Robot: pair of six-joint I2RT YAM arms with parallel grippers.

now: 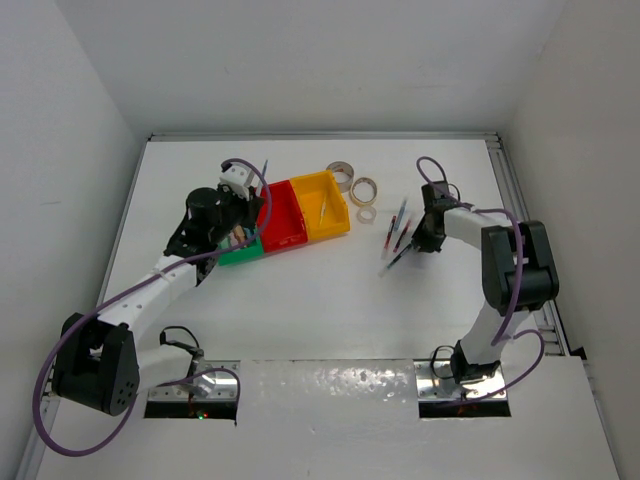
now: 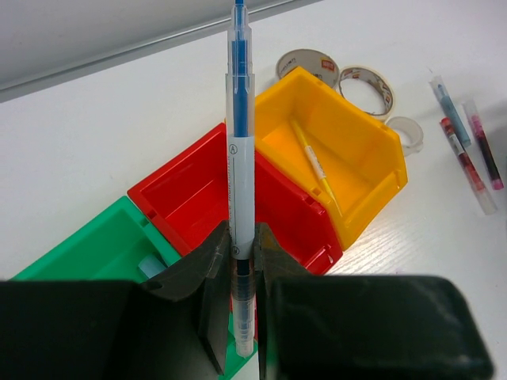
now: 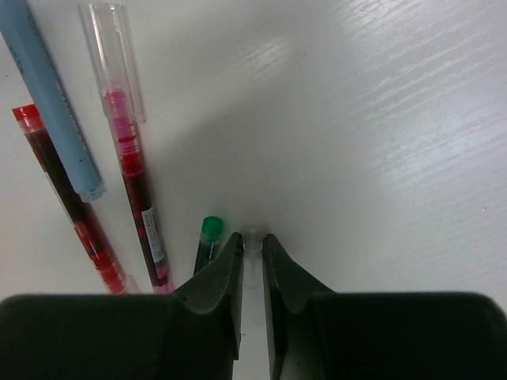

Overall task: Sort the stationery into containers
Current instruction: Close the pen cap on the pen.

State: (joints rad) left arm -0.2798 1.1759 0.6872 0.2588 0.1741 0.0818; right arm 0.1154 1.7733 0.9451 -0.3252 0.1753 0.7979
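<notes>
White tabletop [image 1: 300,300] carries a joined row of green, red and yellow open plastic bins [image 2: 287,207]. Left gripper [image 2: 243,265] is clenched on a clear-barrelled blue pen [image 2: 240,119], held upright over the row's green-red junction. Right gripper [image 3: 252,261], right of the row, sits beside loose red pens [image 3: 139,182], its fingers narrowed about a translucent pen end [image 3: 252,237]; whether it grasps the pen cannot be told.

Bright, even light leaves only soft shadows. The white surface [image 3: 380,119] shows a streaky sheen in the right wrist view. Both wrist views are dark along the bottom.
</notes>
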